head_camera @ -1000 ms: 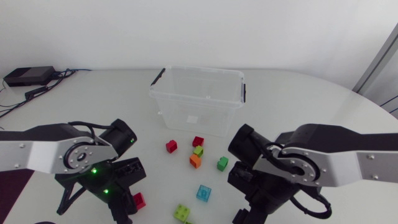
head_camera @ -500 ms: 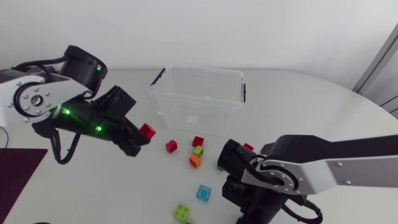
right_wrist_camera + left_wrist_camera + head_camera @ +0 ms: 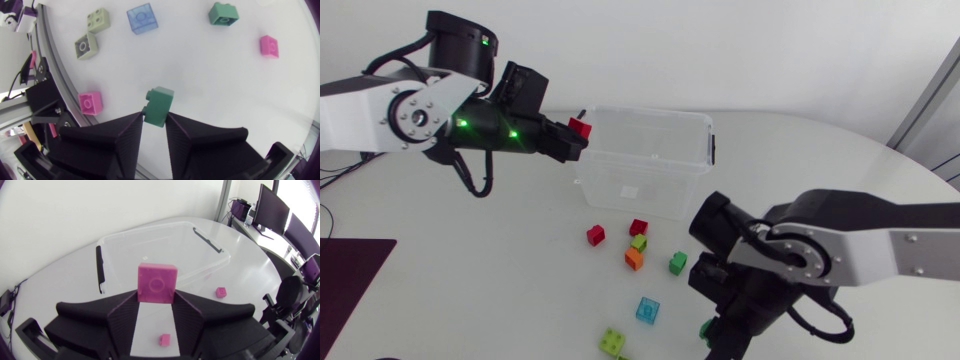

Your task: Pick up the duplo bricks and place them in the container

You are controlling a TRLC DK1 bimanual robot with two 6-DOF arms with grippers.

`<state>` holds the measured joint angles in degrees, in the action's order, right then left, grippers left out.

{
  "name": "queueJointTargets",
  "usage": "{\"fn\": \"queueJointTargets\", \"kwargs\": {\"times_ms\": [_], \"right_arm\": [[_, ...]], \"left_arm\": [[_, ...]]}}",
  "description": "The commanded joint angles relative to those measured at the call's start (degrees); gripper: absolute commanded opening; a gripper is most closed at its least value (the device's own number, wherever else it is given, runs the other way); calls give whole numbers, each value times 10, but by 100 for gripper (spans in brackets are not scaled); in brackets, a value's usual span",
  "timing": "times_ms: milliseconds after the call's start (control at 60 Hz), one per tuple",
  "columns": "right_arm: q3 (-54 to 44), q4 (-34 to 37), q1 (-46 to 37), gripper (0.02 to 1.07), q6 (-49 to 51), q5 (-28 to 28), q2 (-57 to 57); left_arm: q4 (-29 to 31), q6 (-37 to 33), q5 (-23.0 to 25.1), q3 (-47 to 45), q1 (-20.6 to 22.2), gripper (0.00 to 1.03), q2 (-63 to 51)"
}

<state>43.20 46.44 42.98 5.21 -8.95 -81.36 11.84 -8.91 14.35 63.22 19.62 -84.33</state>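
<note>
My left gripper (image 3: 576,136) is shut on a red brick (image 3: 581,127) and holds it in the air at the left rim of the clear plastic container (image 3: 650,115). In the left wrist view that brick (image 3: 157,282) sits between the fingers, with the container (image 3: 210,255) just ahead. Low at the table's front, my right gripper (image 3: 712,330) is shut on a green brick (image 3: 706,328). The right wrist view shows this green brick (image 3: 159,105) pinched from both sides, tilted, above the table.
Loose bricks lie in front of the container: red (image 3: 595,235), dark red (image 3: 639,227), lime (image 3: 639,241), orange (image 3: 634,258), green (image 3: 678,263), light blue (image 3: 647,310) and a lime one (image 3: 613,342) at the front edge.
My left arm has carried the red brick up from the table's front to the container's left rim. My right gripper has closed on a green brick.
</note>
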Motion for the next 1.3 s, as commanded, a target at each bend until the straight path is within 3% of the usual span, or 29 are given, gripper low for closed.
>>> {"fn": "queueJointTargets", "kwargs": {"times_ms": [0, 67, 183, 267, 300, 383, 400, 450, 867, 1283], "right_arm": [[31, 17, -23, 28, 12, 2, 23], [50, 23, -40, 28, 15, 3, 34], [92, 38, -66, 28, 17, 2, 46], [116, 39, -84, 28, 21, 2, 54], [131, 39, -92, 28, 23, 2, 56], [163, 38, -113, 28, 29, 1, 60], [178, 38, -117, 28, 30, 0, 60], [203, 37, -127, 28, 31, -1, 59], [355, -64, -185, 28, 23, -5, -25], [372, -191, -193, 29, 24, 8, -123]], "left_arm": [[-14, 26, -5, 43, 3, 34, -50], [-16, 30, -19, 66, 9, 38, -78], [-38, 37, -36, 94, 13, 52, -115], [-47, 35, -42, 97, 16, 65, -121], [-59, 34, -44, 95, 17, 76, -121], [-62, 32, -46, 88, 17, 79, -115], [-61, 28, -46, 85, 17, 86, -108], [-62, 28, -46, 76, 15, 91, -94], [38, -87, -14, -80, 19, 92, 55], [54, -162, -14, -149, 74, 92, -36]]}}
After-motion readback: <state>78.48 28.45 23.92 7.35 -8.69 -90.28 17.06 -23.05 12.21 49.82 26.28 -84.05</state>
